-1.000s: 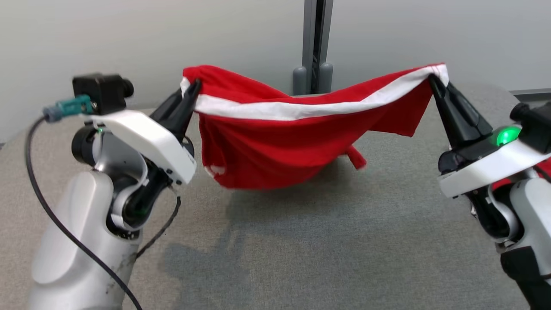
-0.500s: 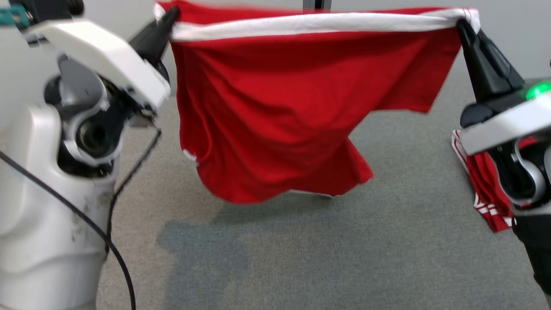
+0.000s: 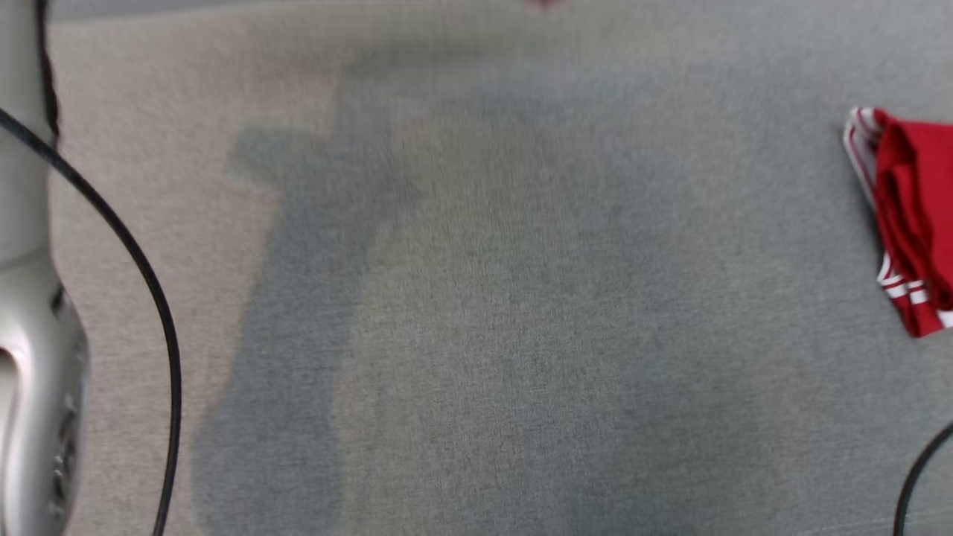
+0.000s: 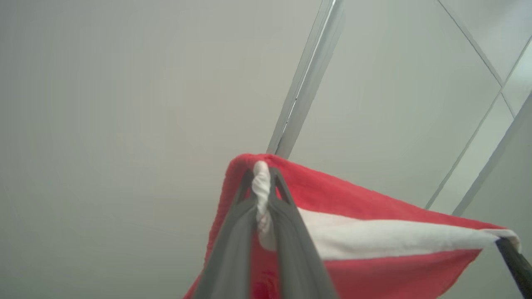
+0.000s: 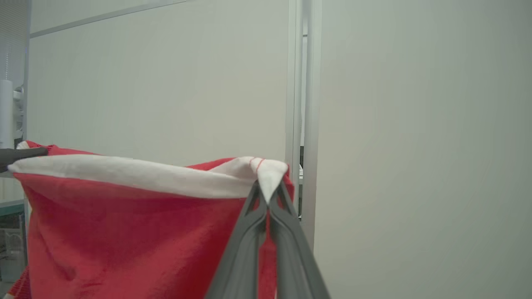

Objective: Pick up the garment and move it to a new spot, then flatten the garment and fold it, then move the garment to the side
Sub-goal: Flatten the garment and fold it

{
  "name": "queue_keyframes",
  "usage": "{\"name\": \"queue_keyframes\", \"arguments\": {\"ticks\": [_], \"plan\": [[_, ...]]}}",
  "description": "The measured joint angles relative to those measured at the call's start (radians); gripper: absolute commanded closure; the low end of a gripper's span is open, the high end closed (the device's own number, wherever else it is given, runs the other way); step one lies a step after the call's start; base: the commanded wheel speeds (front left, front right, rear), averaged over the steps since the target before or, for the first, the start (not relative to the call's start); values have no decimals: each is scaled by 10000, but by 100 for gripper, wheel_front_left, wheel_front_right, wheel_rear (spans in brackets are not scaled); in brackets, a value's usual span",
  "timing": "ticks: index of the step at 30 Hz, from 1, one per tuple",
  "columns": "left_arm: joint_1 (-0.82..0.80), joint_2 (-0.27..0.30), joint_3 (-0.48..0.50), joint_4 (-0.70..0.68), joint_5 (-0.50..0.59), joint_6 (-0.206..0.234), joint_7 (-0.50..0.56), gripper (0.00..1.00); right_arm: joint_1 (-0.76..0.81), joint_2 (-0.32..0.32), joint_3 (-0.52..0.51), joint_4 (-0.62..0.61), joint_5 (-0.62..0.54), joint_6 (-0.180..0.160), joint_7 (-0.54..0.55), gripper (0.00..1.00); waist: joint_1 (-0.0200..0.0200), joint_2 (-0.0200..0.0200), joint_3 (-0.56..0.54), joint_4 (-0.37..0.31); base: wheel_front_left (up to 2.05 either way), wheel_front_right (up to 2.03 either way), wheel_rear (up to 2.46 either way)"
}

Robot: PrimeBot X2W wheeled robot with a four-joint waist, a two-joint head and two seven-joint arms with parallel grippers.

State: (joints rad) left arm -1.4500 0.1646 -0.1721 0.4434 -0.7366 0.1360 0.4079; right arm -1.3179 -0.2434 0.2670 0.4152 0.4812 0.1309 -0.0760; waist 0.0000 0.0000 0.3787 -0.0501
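Fingers (image 4: 232,249) of left gripper (image 4: 262,175) and right gripper (image 5: 268,189) pinch the red-and-white cloth garment (image 5: 124,224) tight, aloft; flattening, folding and moving aside seemingly remain.

Grey fabric surface (image 3: 476,313), red striped cloth (image 3: 910,216)

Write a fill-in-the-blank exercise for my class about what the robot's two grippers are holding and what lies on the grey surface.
The left gripper is shut on the garment's ____ band. Below that band, where the right gripper grips, the garment's cloth is ____. In the head view, another red cloth lies on the grey surface at the picture's ____ edge.
Missing words: white; red; right.
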Motion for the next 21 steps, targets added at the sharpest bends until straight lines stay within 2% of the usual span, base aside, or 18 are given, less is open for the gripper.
{"name": "queue_keyframes", "arguments": {"ticks": [5, 6, 7, 9, 13, 17, 21], "plan": [[-981, -23, -54, 1593, 299, -1160, -1921, 100, -1051, 635, 215, 1618, -288, 0, -1361, 100, 1, 0, 1122, -106, 0, 0, 0], [-981, -23, -54, 1593, 299, -1160, -1921, 100, -1051, 635, 215, 1618, -288, 0, -1361, 100, 1, 0, 1122, -106, 0, 0, 0], [-1083, -71, -151, 2136, 485, -1557, -2763, 100, -1117, 830, 408, 2121, -349, 0, -1613, 100, 0, 0, 1494, -153, 0, 0, 0], [-1105, -40, -414, 2698, 901, -1889, -3638, 100, -1079, 980, 721, 2564, -345, 0, -1728, 100, 0, 0, 1831, -188, 0, 0, 0], [-751, -104, -629, 3914, 1030, -2245, -4681, 100, -561, 1143, 1565, 3356, -313, 0, -1818, 100, 0, 0, 2348, -214, 0, 0, 0], [-67, -230, -1116, 5062, 1170, -2506, -4918, 100, 49, 1158, 2201, 3544, 44, 0, -1843, 100, 1, 0, 2522, -86, 0, 0, 0], [305, -161, -1505, 5666, 1338, -2573, -5070, 100, 593, 1131, 2698, 3590, 257, 2, -1847, 100, 1, 0, 2453, 38, 0, 0, 0]]}}
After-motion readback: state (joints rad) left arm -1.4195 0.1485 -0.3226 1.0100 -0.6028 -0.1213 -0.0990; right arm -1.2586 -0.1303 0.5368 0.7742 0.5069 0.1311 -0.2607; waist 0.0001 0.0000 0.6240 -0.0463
